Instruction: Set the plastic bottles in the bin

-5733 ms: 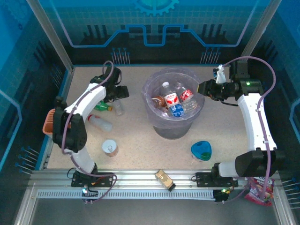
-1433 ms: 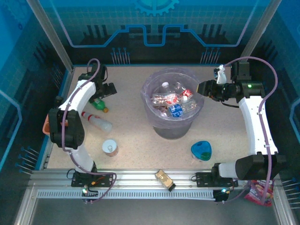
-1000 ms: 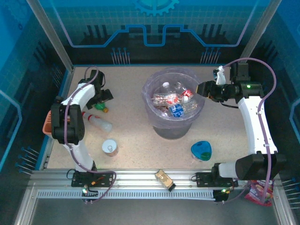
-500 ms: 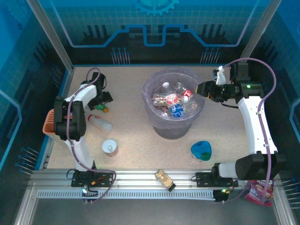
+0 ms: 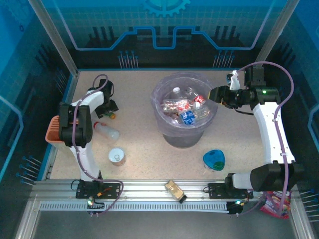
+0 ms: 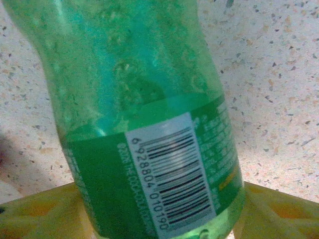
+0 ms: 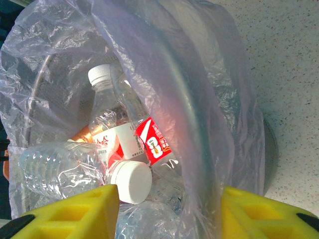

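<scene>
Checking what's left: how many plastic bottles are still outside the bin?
2. A green bottle lies far left on the table; a clear bottle lies just nearer the arm bases. The left arm may hide others.

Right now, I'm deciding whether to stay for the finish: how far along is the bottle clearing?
Done: several clear plastic bottles lie in the round translucent grey bin. In hand: the green plastic bottle, lying on the table, sits between the fingers of the left gripper, which look pressed against it. Left: binning that one, plus the lone clear bottle on the table. The right gripper hangs open at the bin's rim.
</scene>
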Action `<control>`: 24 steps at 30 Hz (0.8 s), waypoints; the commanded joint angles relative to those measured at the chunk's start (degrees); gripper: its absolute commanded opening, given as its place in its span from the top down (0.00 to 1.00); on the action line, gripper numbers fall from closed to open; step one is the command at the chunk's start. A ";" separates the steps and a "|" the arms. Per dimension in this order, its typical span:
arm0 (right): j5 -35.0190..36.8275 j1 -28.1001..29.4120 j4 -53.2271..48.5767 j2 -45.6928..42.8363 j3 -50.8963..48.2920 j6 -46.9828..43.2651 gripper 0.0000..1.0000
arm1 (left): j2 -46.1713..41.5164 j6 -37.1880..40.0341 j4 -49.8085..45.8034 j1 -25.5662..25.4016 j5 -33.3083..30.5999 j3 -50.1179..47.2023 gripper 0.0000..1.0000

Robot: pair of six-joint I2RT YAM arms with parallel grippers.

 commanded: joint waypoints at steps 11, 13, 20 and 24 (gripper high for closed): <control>-2.40 -0.26 -0.03 -2.16 1.49 -0.80 0.46 | -5.51 -0.03 2.87 -0.04 4.66 -1.64 0.47; -2.01 -0.24 0.40 -2.67 2.20 -1.46 0.41 | -6.28 0.24 2.36 -0.24 5.57 -0.85 0.47; 4.38 -0.26 0.43 -4.94 7.81 -6.33 0.21 | -10.74 1.78 0.27 -3.72 7.41 1.25 0.50; 8.59 1.42 0.17 -4.78 11.45 -8.67 0.17 | -14.42 2.20 -1.91 -7.85 7.32 3.11 0.51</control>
